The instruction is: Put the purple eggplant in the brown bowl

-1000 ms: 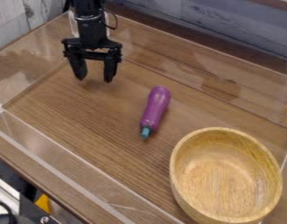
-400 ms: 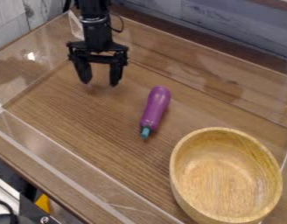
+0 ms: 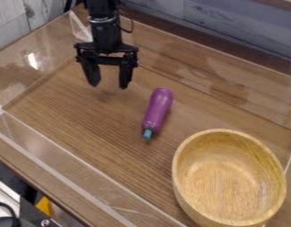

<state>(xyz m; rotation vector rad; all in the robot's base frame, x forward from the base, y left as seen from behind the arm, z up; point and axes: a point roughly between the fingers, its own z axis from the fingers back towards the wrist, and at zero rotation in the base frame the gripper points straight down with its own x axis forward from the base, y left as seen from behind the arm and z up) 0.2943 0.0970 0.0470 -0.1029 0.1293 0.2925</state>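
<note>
- Landmark: brown bowl (image 3: 229,177), on bench (image 3: 82,129).
- We see purple eggplant (image 3: 158,109) on bench, outside bowl, just beyond its rim, teal tip twd us.
- Our fingers (image 3: 109,82) spread wide, w/ nothing btwn, well apart from bowl, past eggplant.

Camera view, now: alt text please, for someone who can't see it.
A purple toy eggplant with a teal tip lies on a wooden table beside a round tan wooden bowl; an open black gripper hovers on its other side.
</note>
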